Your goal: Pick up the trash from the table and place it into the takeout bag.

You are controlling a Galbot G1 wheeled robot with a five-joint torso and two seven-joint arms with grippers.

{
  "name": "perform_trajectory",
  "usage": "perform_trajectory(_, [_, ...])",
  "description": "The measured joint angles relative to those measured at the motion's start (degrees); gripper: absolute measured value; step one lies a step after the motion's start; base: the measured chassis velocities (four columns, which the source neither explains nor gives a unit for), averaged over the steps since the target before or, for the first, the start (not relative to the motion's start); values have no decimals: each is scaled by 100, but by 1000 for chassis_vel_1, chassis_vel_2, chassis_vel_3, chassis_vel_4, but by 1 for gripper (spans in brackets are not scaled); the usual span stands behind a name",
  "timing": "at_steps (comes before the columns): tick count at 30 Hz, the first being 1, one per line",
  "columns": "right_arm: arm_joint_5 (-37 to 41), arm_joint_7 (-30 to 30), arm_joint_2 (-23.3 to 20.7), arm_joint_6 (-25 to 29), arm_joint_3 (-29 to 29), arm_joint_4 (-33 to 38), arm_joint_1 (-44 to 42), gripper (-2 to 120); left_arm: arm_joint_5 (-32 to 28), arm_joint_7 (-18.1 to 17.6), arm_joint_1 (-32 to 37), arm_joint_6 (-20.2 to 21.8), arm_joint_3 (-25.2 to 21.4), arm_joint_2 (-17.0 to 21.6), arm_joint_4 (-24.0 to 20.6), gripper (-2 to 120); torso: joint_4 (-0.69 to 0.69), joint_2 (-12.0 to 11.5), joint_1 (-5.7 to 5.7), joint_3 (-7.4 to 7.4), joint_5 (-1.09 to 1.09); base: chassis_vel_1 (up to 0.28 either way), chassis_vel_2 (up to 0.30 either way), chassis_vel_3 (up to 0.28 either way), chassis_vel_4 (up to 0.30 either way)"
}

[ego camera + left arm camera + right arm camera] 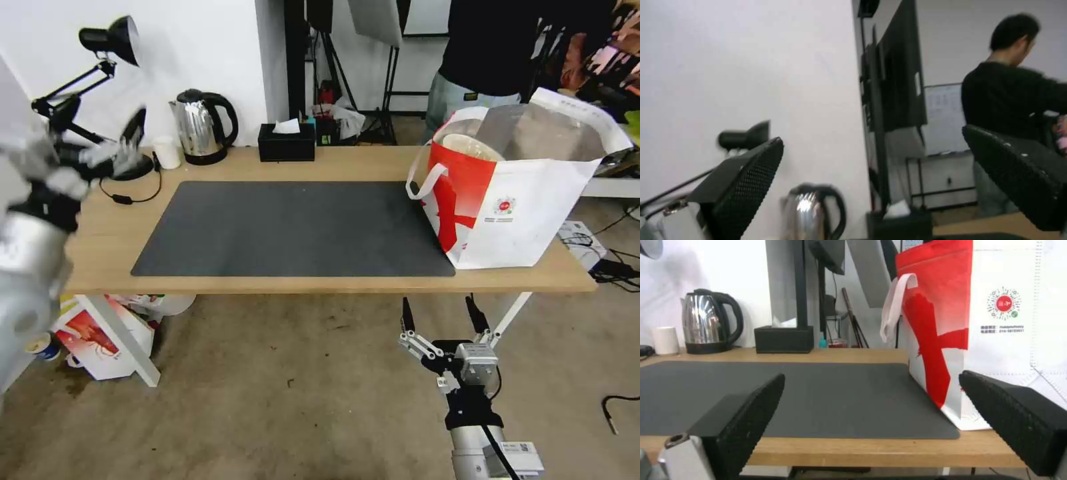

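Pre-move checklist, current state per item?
1. Dark mat free of trash: ok, nothing lies on it.
2. Takeout bag upright on the table, mouth open: ok.
3. Trash in the bag: a tan bowl shows inside; the other pieces, cannot tell.
4. Right gripper empty, jaws open, in front of the table's front edge: ok.
5. Left gripper empty, jaws open, raised near the lamp and kettle: ok.
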Motion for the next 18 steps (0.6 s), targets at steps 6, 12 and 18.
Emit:
perform_trajectory(6, [0,1,0,0,1,0,0,100,559,90,452,-54,-7,-801,-268,100,-6,0,0,1,4,0,0,0,0])
perform_trajectory(12, [0,0,0,0,0,0,0,100,939,73,931,-78,212,-1522,-359,100,-5,0,0,0,7,0,0,0,0])
perform_trajectory(18, [0,1,0,0,0,0,1,100,1139,37,1188,-80,443,-1859,-317,100,-4,0,1,0,5,0,0,0,0])
